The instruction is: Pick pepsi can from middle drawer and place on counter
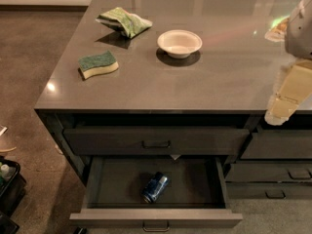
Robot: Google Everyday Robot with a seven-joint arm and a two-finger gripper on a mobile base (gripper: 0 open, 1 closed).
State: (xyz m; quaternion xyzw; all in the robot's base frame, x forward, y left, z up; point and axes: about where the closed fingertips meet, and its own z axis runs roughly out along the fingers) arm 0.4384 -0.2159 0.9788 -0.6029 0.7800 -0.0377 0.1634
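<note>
The pepsi can point(155, 187), blue with silver ends, lies on its side in the middle drawer point(122, 218). The drawer is pulled out wide, with a small bar handle at the centre of its front. The grey-brown glossy counter point(204, 82) stretches above it. My gripper point(279, 110), cream-coloured, hangs at the right edge of the view over the counter's front right edge. It is far above and to the right of the can and holds nothing that I can see.
On the counter are a green-and-yellow sponge point(98, 65), a white bowl point(179, 43) and a green bag point(124, 22). The top drawer point(156, 140) is shut. Narrower drawers point(273, 172) are at the right. A dark bin point(7, 182) stands on the floor at the left.
</note>
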